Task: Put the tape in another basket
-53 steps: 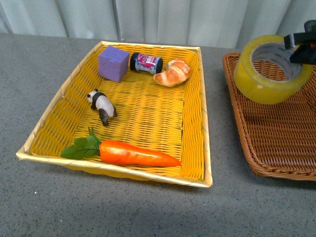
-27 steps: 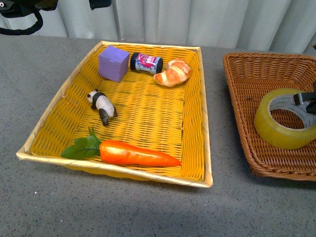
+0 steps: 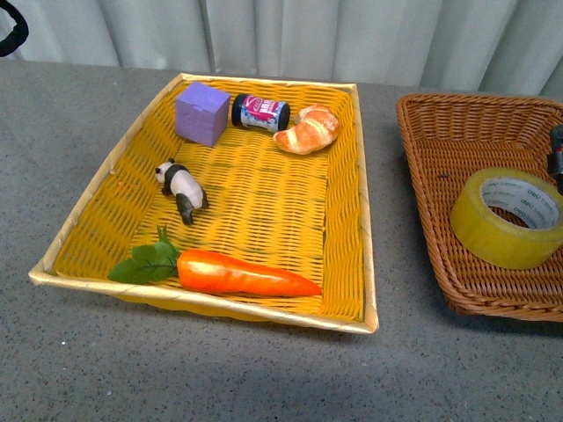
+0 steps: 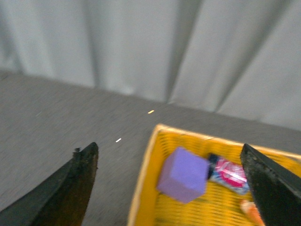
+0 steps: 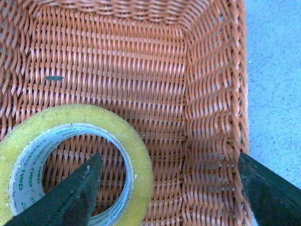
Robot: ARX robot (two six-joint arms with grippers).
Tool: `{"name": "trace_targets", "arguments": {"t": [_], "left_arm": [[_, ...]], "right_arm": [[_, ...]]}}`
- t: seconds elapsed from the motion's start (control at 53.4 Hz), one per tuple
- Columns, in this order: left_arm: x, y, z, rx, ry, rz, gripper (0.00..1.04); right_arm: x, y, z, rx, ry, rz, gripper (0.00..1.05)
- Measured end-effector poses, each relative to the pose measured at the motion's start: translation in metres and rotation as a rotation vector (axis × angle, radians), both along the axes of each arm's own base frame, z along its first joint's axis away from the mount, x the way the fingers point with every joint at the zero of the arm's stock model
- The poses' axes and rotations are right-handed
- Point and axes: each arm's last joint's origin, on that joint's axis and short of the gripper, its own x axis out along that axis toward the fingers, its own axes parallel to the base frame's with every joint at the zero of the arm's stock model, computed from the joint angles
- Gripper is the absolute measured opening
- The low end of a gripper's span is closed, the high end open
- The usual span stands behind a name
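The tape [image 3: 508, 217], a yellow roll with a white core, lies flat on the floor of the dark brown wicker basket [image 3: 440, 149] at the right. In the right wrist view the tape [image 5: 136, 155] lies under one finger of my open right gripper [image 5: 169, 157], which hovers above the basket floor [image 5: 117, 70] and holds nothing. Only a dark bit of the right gripper [image 3: 558, 158] shows at the front view's right edge. My left gripper [image 4: 168, 147] is open and empty, out to the left of the yellow tray [image 4: 146, 188].
The yellow woven tray [image 3: 352, 220] in the middle holds a purple cube [image 3: 202, 112], a small jar [image 3: 260, 112], a croissant [image 3: 308, 129], a panda figure [image 3: 182, 188] and a carrot [image 3: 237, 272]. A grey curtain hangs behind the table. A black bit of my left gripper shows top left.
The tape went from held above the brown basket to lying flat in it, let go. The right gripper drew back to the right edge. The left arm moved almost out of the top left.
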Motion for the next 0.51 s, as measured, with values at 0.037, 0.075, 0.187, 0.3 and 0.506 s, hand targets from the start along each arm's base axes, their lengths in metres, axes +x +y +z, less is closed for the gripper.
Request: {"name": "trace_targets", "arguments": {"t": [0.037, 0.075, 0.187, 0.3, 0.506], "left_arm": [[-0.009, 0.002, -0.001, 0.01, -0.045, -0.034, 0.78], [-0.018, 0.005, -0.002, 0.022, -0.08, -0.049, 0.73], [-0.051, 0.014, -0.003, 0.053, -0.13, -0.06, 0.53], [-0.079, 0.022, -0.008, 0.064, -0.125, -0.054, 0.33], [-0.126, 0.032, -0.018, 0.073, -0.111, -0.054, 0.04]], "right_arm": [[0.0, -0.001, -0.002, 0.04, -0.086, 0.012, 0.84], [-0.001, 0.0, -0.006, 0.091, -0.198, 0.029, 0.79], [-0.034, 0.006, -0.014, 0.151, -0.524, 0.056, 0.59], [-0.061, 0.009, 0.014, 0.154, -0.761, 0.069, 0.4], [-0.108, 0.023, 0.026, 0.164, -0.773, 0.079, 0.01]]}}
